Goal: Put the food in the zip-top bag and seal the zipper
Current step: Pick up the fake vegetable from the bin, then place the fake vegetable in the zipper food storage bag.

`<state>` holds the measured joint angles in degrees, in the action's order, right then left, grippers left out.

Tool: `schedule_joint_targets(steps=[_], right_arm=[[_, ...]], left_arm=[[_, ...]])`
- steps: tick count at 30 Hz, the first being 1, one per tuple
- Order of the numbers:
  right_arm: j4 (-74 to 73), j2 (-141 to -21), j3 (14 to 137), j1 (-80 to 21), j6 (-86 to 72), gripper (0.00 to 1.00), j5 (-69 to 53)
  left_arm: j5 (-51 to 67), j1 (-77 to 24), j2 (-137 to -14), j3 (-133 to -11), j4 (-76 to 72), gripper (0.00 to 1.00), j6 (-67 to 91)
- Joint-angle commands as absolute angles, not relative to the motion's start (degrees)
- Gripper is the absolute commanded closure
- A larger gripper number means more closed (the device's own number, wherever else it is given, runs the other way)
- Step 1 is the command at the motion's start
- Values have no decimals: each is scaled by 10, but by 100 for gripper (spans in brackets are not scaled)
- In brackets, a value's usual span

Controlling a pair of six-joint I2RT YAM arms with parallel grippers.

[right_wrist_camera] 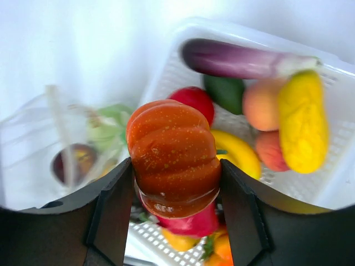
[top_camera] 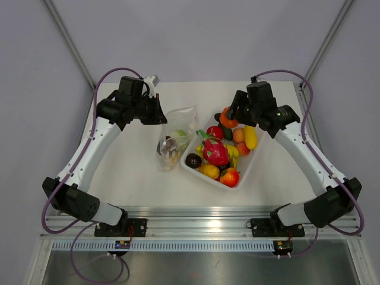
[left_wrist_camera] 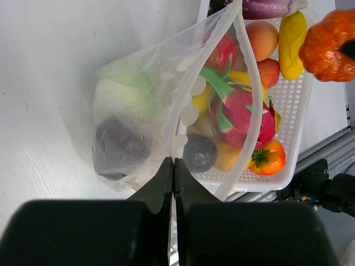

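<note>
The see-through zip-top bag [top_camera: 176,138] lies left of the white tray [top_camera: 249,168]; it holds a green piece [left_wrist_camera: 123,88] and a dark purple piece [left_wrist_camera: 119,147]. Its mouth edge with the zipper [left_wrist_camera: 187,105] stands open toward the tray. My left gripper [left_wrist_camera: 173,162] is shut on the bag's mouth edge [top_camera: 160,114]. My right gripper [right_wrist_camera: 176,174] is shut on an orange pumpkin [right_wrist_camera: 173,156] and holds it above the tray's far end [top_camera: 228,117]. The pink dragon fruit [top_camera: 215,151] lies in the tray among other toy food.
The tray also holds a yellow piece [top_camera: 250,137], a purple eggplant [right_wrist_camera: 238,60], peaches [top_camera: 240,141], a red piece [top_camera: 215,132], a tomato [top_camera: 229,177] and a dark round piece [top_camera: 193,160]. A metal rail [top_camera: 202,218] runs along the near edge.
</note>
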<state>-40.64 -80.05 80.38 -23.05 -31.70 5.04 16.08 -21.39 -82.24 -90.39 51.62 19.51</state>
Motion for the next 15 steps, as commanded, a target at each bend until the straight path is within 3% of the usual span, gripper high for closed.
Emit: schedule_joint_targets(steps=[1, 7, 15], right_arm=[[-424, -794, 888, -295, -314, 70, 63], [-433, -876, 1009, -387, -308, 70, 76], [-433, -982, 1086, -425, -306, 69, 66]], left_arm=[[174, -216, -813, -918, 495, 100, 197], [178, -216, -810, -915, 497, 100, 200], [172, -218, -804, -912, 501, 100, 197]])
